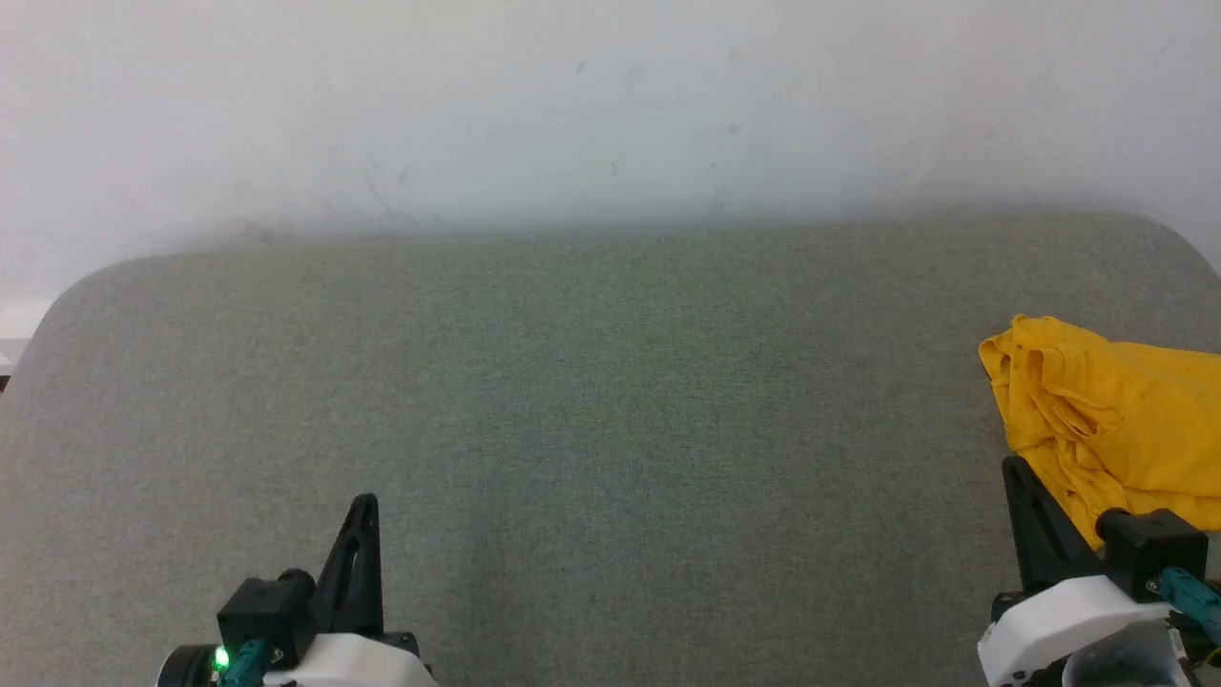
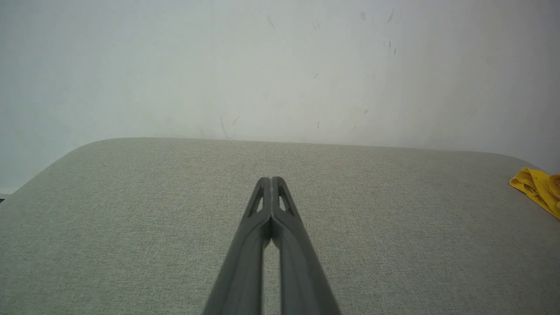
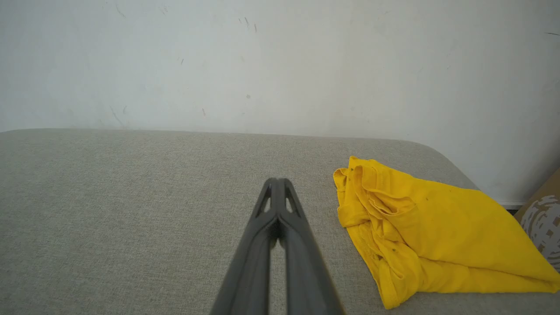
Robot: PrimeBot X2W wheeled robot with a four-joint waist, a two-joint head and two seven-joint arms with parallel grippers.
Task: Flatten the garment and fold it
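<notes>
Pressing tip to tip, the two dark fingers of the right gripper (image 3: 278, 181) are closed on nothing, well above the worktop (image 1: 610, 429) near its right end. The left gripper (image 2: 271, 180) is likewise pinched together and empty, near the front edge toward the left.

Just beside the right gripper, on its outer side, lies the garment (image 3: 428, 227). It is a yellow T-shirt bunched in a rumpled heap at the worktop's right end, well apart from the left gripper. No print shows. A stitched band curls along the side of the heap facing the worktop's middle, but I cannot tell whether it is hem, sleeve or neckline.

The cloth looks light, soft and limp, so it will likely sag from any grip, and its layers may drag along together on the woven cover. The safest hold is probably that stitched band, pinching one layer only, once the fingers have parted. A second hold further along the same edge would let the shirt be spread toward the worktop's middle.
</notes>
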